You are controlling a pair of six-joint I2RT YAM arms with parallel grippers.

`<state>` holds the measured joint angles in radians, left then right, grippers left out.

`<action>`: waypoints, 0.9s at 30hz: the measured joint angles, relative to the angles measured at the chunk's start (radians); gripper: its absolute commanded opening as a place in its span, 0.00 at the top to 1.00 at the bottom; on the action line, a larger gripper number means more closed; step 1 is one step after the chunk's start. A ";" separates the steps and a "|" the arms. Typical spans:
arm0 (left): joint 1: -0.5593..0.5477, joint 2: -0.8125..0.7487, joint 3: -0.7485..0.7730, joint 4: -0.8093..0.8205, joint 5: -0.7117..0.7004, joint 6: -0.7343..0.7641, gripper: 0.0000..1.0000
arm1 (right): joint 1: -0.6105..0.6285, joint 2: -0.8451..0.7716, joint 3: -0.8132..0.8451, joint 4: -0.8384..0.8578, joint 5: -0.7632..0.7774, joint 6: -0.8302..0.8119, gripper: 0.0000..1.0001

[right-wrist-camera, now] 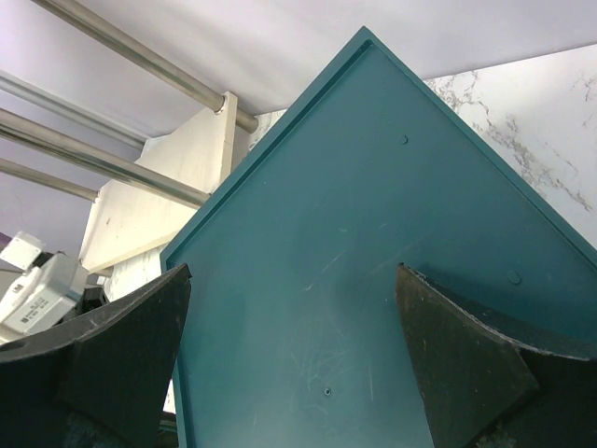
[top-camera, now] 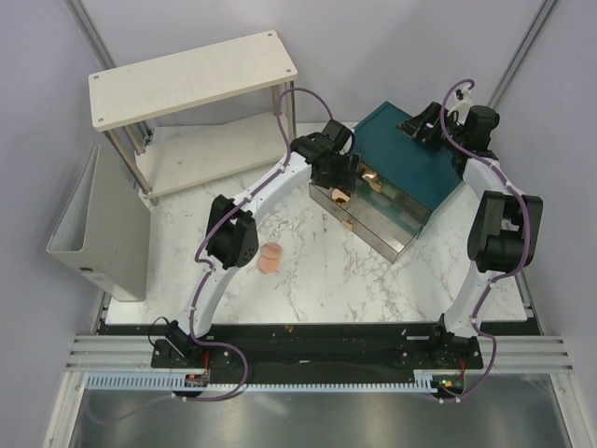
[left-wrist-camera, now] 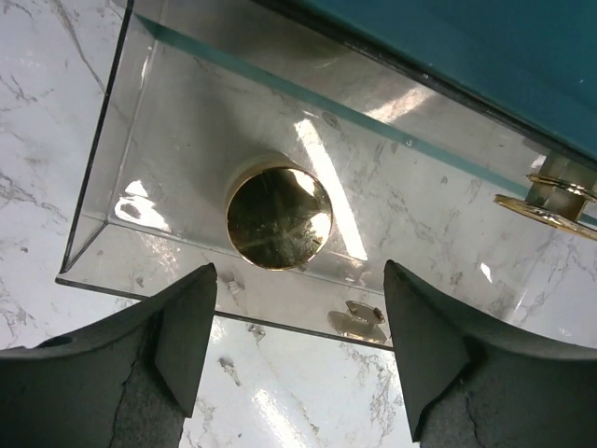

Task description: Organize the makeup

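Note:
The round gold-rimmed pot (left-wrist-camera: pixel 278 217) with a dark centre lies in the clear pulled-out drawer (left-wrist-camera: pixel 140 140) of the teal box (top-camera: pixel 410 154). My left gripper (left-wrist-camera: pixel 298 280) is open and empty, just above the drawer's front edge; in the top view it (top-camera: pixel 340 187) hovers over the drawer. The peach-pink sponge (top-camera: pixel 270 257) lies on the marble table beside the left arm. My right gripper (right-wrist-camera: pixel 294 280) is open and empty above the teal box top (right-wrist-camera: pixel 373 243); the top view shows it (top-camera: pixel 424 126) at the box's far corner. The peach tube and the mint-green piece are out of view.
A white two-level shelf (top-camera: pixel 191 79) stands at the back left, and a grey bin (top-camera: pixel 93 233) at the left table edge. A gold drawer knob (left-wrist-camera: pixel 550 196) sits on the teal box's front, above the open drawer. The shelf also shows in the right wrist view (right-wrist-camera: pixel 159 205).

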<state>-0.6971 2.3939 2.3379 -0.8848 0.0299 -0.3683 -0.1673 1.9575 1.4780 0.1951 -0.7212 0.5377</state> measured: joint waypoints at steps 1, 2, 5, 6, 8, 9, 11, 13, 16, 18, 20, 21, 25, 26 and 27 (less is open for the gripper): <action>0.002 0.000 0.005 0.001 0.001 0.000 0.22 | 0.000 0.000 0.000 0.001 0.000 0.000 0.02; 0.002 0.000 0.007 0.003 0.000 0.000 0.22 | 0.000 0.000 0.000 0.001 -0.001 0.001 0.02; 0.008 -0.004 0.009 0.004 -0.007 0.002 0.23 | 0.000 0.000 0.000 0.001 -0.001 0.001 0.02; 0.009 -0.010 0.009 0.003 -0.015 0.006 0.23 | 0.000 0.000 0.000 0.001 0.000 0.001 0.02; 0.013 -0.042 -0.020 0.008 -0.036 0.015 0.23 | 0.000 0.000 -0.001 0.002 0.000 0.001 0.02; 0.018 -0.072 -0.048 0.005 -0.046 0.019 0.23 | 0.000 -0.001 -0.003 0.004 0.000 0.001 0.02; 0.027 -0.165 -0.140 0.012 -0.064 0.025 0.23 | 0.000 -0.002 -0.005 0.008 0.000 0.001 0.02; 0.039 -0.260 -0.229 0.015 -0.081 0.025 0.23 | 0.000 -0.002 -0.006 0.008 0.000 0.001 0.02; 0.070 -0.431 -0.426 0.035 -0.100 0.021 0.25 | 0.000 -0.002 -0.006 0.008 0.000 0.001 0.02; 0.090 -0.518 -0.552 0.041 -0.109 0.013 0.26 | 0.000 -0.002 -0.006 0.008 0.000 0.001 0.02; 0.106 -0.568 -0.662 0.058 -0.117 -0.002 0.27 | 0.001 -0.002 -0.006 0.009 -0.001 0.002 0.02; 0.110 -0.582 -0.718 0.057 -0.122 -0.014 0.28 | 0.001 -0.002 -0.007 0.010 -0.001 0.002 0.02; 0.110 -0.582 -0.914 0.067 -0.124 -0.066 0.31 | 0.001 -0.002 -0.008 0.012 -0.002 0.006 0.02; 0.109 -0.581 -0.949 0.064 -0.124 -0.078 0.31 | 0.001 -0.002 -0.008 0.013 -0.002 0.008 0.02; 0.108 -0.581 -0.980 0.067 -0.123 -0.091 0.32 | 0.001 -0.002 -0.008 0.013 -0.002 0.009 0.02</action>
<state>-0.5888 1.8130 1.3582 -0.8177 -0.0929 -0.4595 -0.1665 1.9556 1.4700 0.2081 -0.7235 0.5468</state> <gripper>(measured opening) 0.696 0.982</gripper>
